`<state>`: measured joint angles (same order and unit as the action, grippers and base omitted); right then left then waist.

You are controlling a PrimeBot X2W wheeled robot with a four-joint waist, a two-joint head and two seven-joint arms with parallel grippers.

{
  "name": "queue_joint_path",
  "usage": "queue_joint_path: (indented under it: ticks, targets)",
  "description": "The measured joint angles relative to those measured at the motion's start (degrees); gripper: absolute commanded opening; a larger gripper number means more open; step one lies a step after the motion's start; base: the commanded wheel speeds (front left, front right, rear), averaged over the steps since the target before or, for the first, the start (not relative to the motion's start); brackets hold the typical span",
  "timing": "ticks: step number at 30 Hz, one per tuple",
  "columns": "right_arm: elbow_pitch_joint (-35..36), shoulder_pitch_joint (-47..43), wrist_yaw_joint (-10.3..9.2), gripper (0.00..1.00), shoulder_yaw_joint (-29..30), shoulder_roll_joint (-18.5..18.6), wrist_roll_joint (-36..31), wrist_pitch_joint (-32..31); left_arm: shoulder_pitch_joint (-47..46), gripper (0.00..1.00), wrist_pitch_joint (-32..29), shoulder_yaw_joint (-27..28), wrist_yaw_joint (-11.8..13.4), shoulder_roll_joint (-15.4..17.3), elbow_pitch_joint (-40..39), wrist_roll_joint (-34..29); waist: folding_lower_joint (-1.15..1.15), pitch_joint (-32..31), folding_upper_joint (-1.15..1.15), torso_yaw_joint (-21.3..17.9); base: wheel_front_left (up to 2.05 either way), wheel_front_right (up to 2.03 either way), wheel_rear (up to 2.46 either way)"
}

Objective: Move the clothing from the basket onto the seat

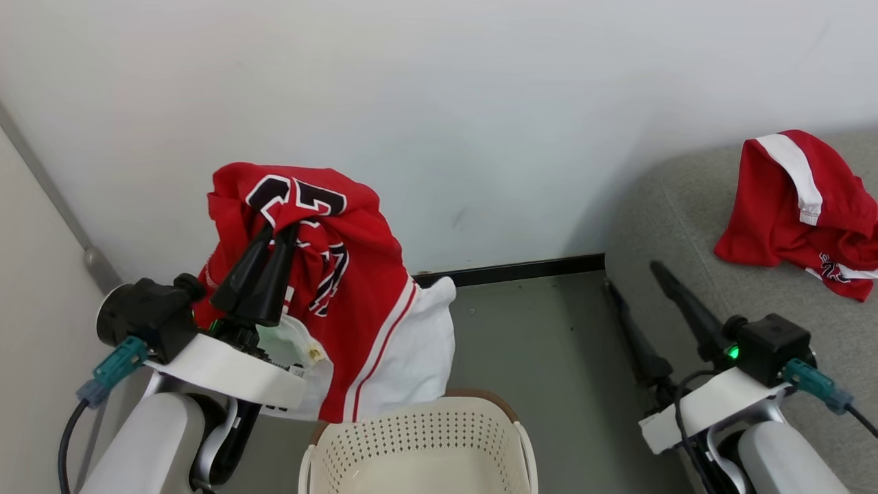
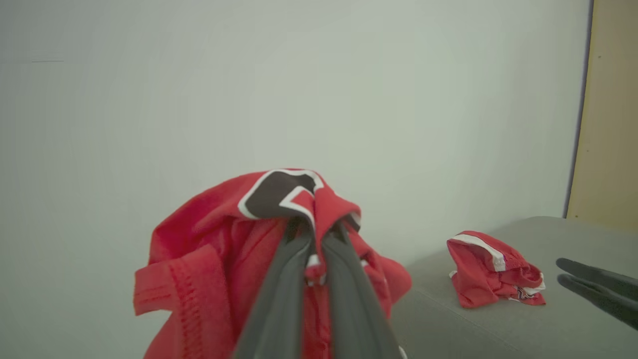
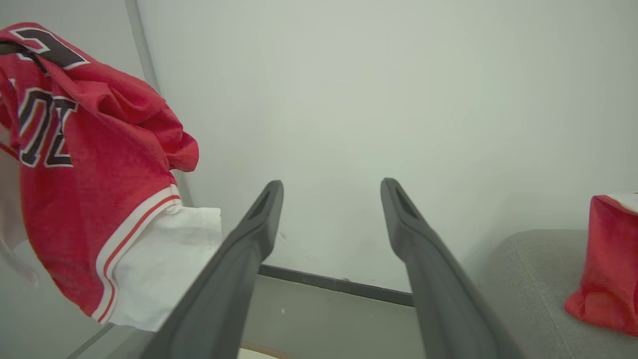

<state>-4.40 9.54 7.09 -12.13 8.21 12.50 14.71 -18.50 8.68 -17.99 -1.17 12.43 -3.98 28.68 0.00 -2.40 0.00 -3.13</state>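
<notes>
Now | left jaws raised, clamping jersey | right jaws spread

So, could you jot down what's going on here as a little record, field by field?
jersey: hanging in the air, pinched at its top by the left jaws
left jaws: shut on the jersey
right jaws: open, holding nothing, near the sofa's edge
red garment: lying crumpled on the sofa
sofa: grey, on the robot's right
basket: between the two arms, lower than the jersey; no clothing in the part that shows
left to do: jersey not yet on the sofa
</notes>
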Motion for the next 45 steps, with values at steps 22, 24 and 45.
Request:
queue_joint_path:
  ticks: [22, 24, 45]
  targets:
    - [3.0, 2.3, 0.0, 1.0, -12.8, 3.9, 6.2, 0.0, -7.1, 0.0, -5.1, -11.0, -3.0, -3.9, -4.2, -2.2, 0.0, 0.9, 0.0, -2.2, 0.0, 0.0, 0.0]
    - [3.1, 2.6, 0.0, 1.0, -13.3, 4.3, 6.7, 0.0, -7.4, 0.0, -5.2, -12.1, -3.1, -4.7, -4.3, -2.2, 0.0, 1.1, 0.0, -2.4, 0.0, 0.0, 0.0]
    - [2.5, 5.2, 0.0, 1.0, -17.3, 7.0, 10.2, 0.0, -9.7, 0.0, -6.2, -16.6, -3.6, -7.1, -4.6, -2.2, 0.0, 2.0, 0.0, -3.2, 0.0, 0.0, 0.0]
